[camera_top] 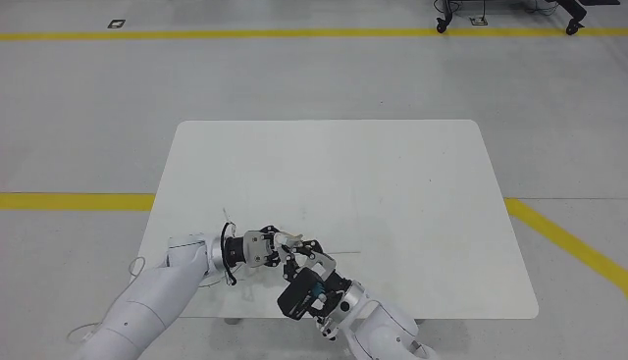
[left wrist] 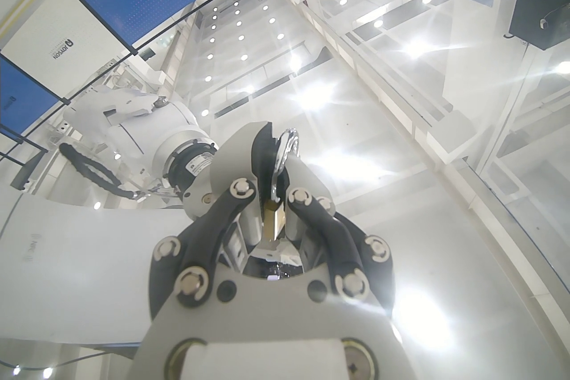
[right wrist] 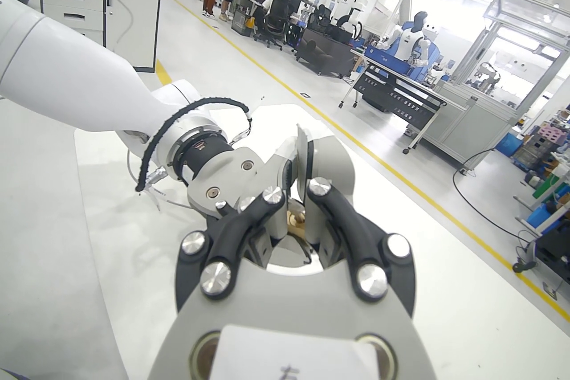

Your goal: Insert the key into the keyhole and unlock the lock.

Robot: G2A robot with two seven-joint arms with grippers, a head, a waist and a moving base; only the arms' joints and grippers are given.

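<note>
Both arms meet over the bench (camera_top: 392, 164) near its front edge, left of middle. Left end effector (camera_top: 276, 245) is clenched on the brass lock (left wrist: 273, 221). Right end effector (camera_top: 302, 260) is clenched on the thin flat key (right wrist: 302, 159), close against the lock.

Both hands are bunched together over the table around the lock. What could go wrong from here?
1. The left hand grips the small brass padlock with thin silver metal jutting out. A twist there could slip it loose.
2. The right hand crowds in so closely that the keyhole is covered. A misaligned push could jam unnoticed.
</note>
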